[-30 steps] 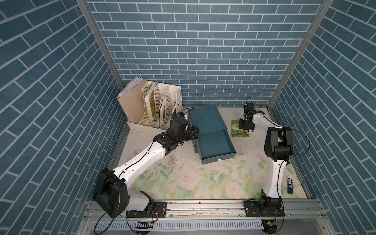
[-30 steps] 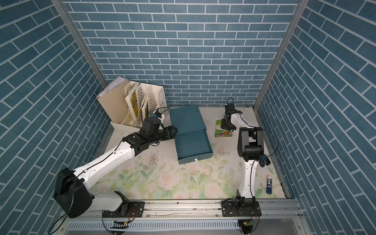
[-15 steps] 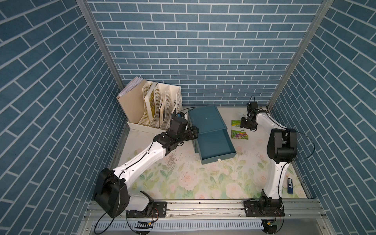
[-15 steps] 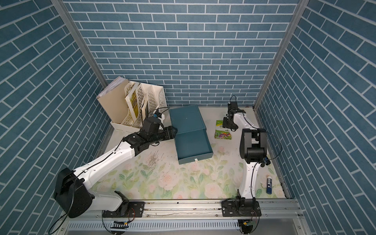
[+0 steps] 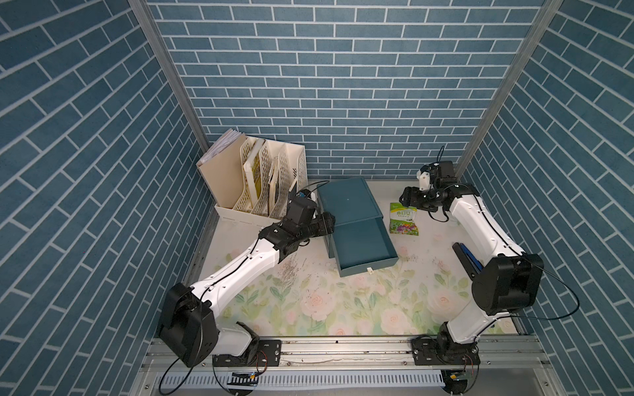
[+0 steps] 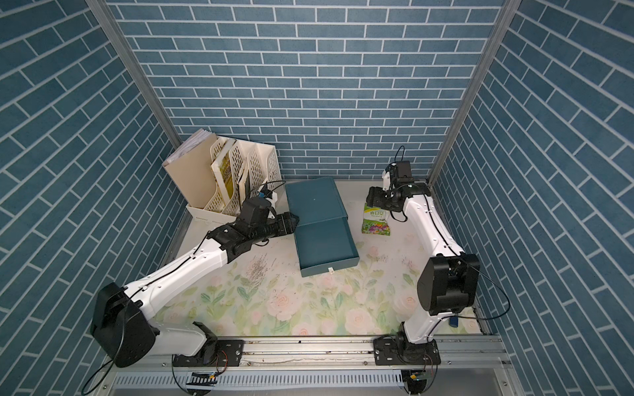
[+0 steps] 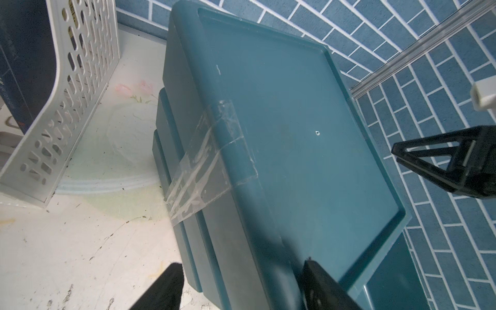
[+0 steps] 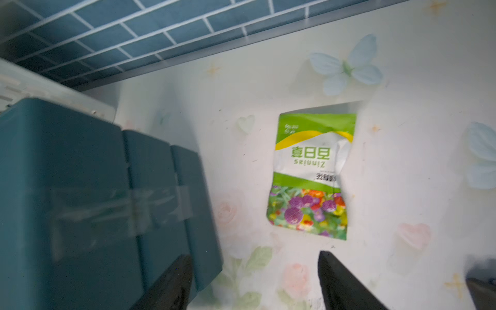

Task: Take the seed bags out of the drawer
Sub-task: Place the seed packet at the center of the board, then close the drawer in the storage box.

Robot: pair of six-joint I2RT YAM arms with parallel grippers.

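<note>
My right jaws gape over the seed bag (image 8: pixel 311 174); my left jaws straddle the drawer box (image 7: pixel 295 134), grip unclear, might shove it.

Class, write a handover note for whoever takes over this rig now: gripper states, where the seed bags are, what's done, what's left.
Left gripper: jaws straddle the cabinet's edge; grip unclear.
Right gripper: open, empty, above the table.
Green-white seed bag: flat on the table, right of the open drawer.
Done: one bag out.
Remaining: no other bags in view; drawer's visible part looks empty.
</note>
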